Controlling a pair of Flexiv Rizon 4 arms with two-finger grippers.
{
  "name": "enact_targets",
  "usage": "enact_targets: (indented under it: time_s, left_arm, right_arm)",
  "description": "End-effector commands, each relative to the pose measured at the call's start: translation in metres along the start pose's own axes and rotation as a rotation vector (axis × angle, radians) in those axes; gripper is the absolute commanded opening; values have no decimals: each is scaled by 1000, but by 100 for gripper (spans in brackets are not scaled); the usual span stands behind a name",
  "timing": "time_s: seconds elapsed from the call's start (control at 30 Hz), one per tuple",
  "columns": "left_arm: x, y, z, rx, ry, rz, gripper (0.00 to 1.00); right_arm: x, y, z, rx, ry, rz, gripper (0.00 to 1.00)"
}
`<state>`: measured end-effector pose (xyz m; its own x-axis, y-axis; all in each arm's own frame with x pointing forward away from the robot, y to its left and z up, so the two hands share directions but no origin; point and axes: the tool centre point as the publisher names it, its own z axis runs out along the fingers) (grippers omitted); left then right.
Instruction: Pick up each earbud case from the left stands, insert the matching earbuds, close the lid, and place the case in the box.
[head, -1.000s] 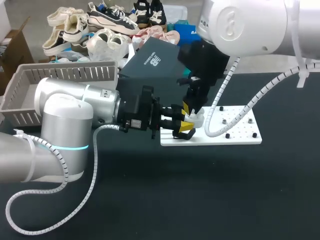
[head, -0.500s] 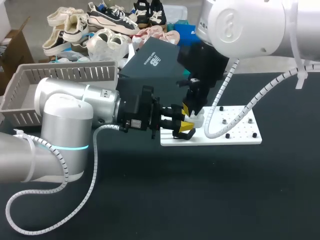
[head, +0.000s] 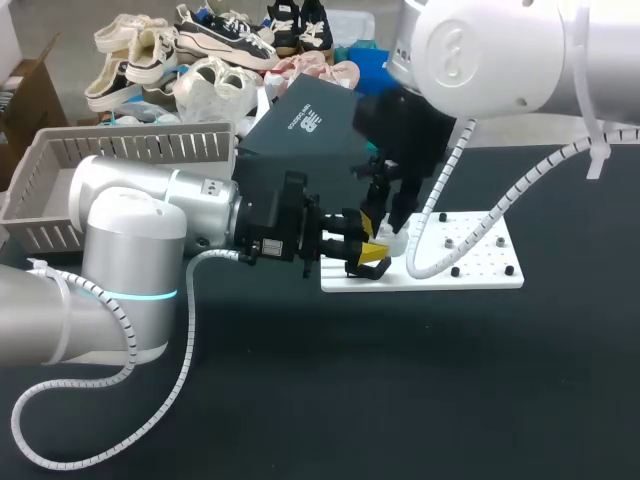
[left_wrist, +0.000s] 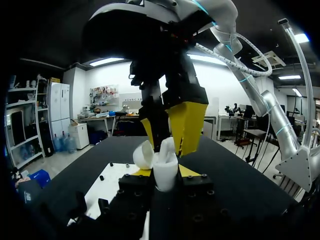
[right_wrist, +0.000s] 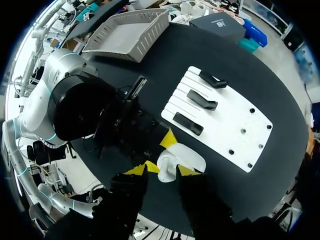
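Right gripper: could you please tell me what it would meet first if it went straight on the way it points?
Most likely the open white earbud case, held just below the right gripper by the left gripper.

White earbud case (left_wrist: 165, 174), lid open, in left claw (left_wrist: 164, 172)

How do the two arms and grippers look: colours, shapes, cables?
The left arm and right arm have thick rounded silver-white links and black wrists. The left has a cyan light ring. A white spiral-wrapped cable runs along each. The left gripper and right gripper are black with yellow tips.
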<state>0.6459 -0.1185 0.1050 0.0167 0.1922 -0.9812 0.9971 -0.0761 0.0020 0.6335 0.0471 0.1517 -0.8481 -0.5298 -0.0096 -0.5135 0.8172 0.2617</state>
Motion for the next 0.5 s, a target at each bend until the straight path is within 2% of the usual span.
enact_targets:
  time_s: [0.03,0.5]
  left_arm:
    - [0,-1,1,-5,-1,1,0]
    - [0,-1,1,-5,-1,1,0]
  right_arm:
    - [-2,1,-1,3,3,-2,47]
    - [1,5,-5,12,0,-12,54]
